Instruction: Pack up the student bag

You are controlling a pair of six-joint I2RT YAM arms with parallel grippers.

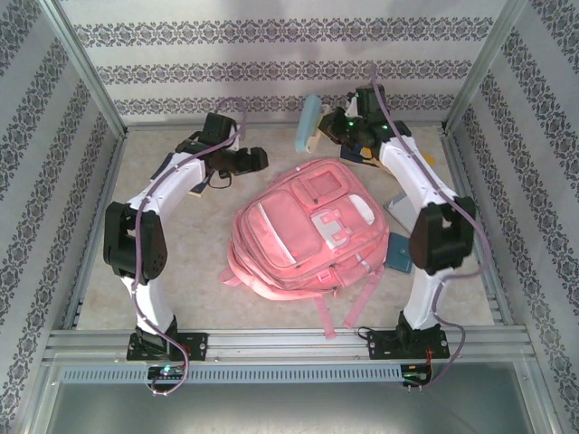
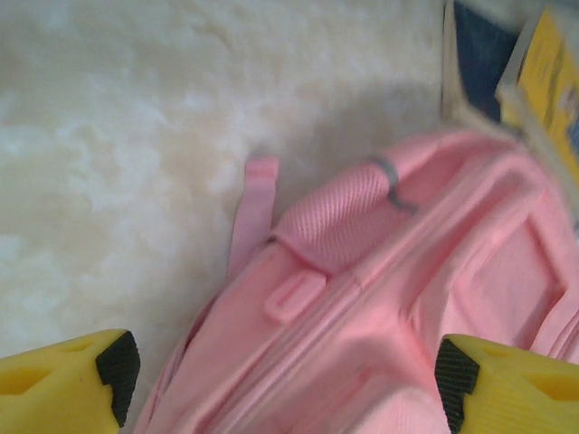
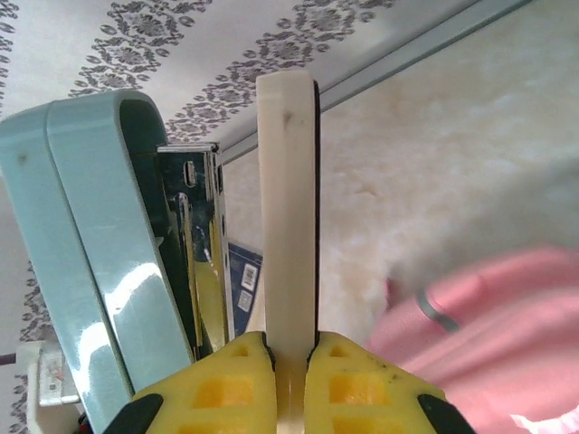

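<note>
Gripping stapler (image 3: 109, 253): right claw (image 3: 289, 348); student bag (image 1: 289, 240) flat (contents unseen)

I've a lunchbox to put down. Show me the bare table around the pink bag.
Widest bare patch: table between the left arm and the student bag, reaching the near rail. Crowded: behind the bag's far right, where the right pincer grips a teal stapler near books, and a blue item lies beside the right arm.

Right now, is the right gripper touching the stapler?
Touching. Right wrist view: the right gripper pinches the stapler by its cream base, no gap either side.
</note>
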